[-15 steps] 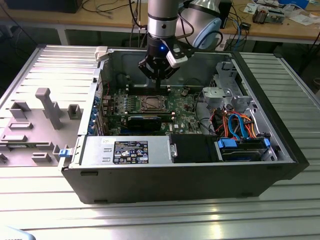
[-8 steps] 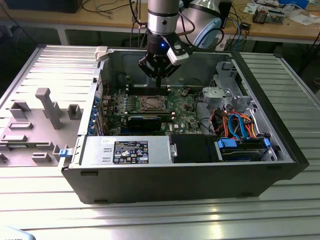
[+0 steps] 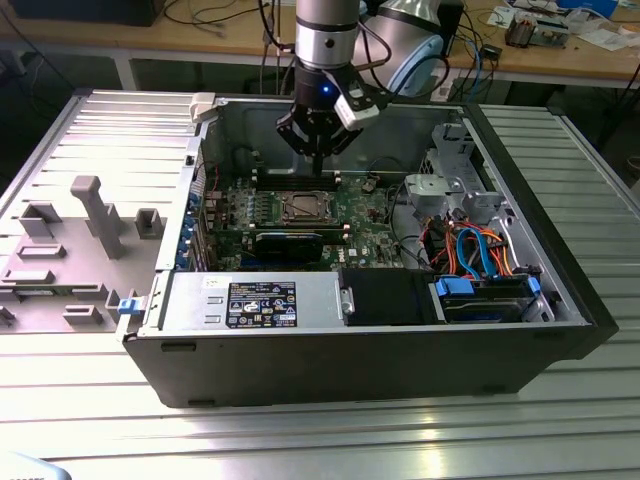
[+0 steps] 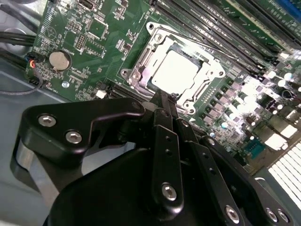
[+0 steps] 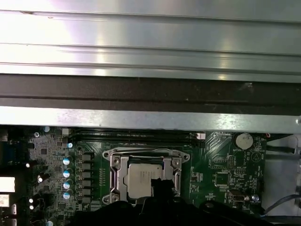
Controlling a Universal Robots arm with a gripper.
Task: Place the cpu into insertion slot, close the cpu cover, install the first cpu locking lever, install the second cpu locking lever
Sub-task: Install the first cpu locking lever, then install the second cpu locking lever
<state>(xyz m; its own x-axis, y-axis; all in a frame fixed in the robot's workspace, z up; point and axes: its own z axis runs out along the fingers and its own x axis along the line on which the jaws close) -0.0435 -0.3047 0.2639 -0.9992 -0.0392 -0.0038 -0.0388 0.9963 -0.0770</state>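
Exterior view: gripper (image 3: pixel 318 150) hanging inside open computer case (image 3: pixel 560 330), just above green motherboard (image 3: pixel 365 225), behind insertion slot (image 3: pixel 303 208). Second wrist view: fingers (image 4: pixel 165 106) pressed together, nothing clamped, tips low at near edge of slot. Cpu (image 4: pixel 175 72) already seated flat in insertion slot (image 4: pixel 171 70); cpu cover (image 4: pixel 148 66) down around chip, silver frame flat, chip top showing through cut-out. First wrist view: same, cpu (image 5: pixel 141 181) bright inside cover (image 5: pixel 121 176), fingertip partly overlapping one corner of chip. Judged step: placing and cover closing look done, first locking lever in hand; lever state hard to tell. Next move likely calls for closed fingertips pushing thin lever wire down and under its catch, without touching memory slots (image 4: pixel 207 19) beside socket.
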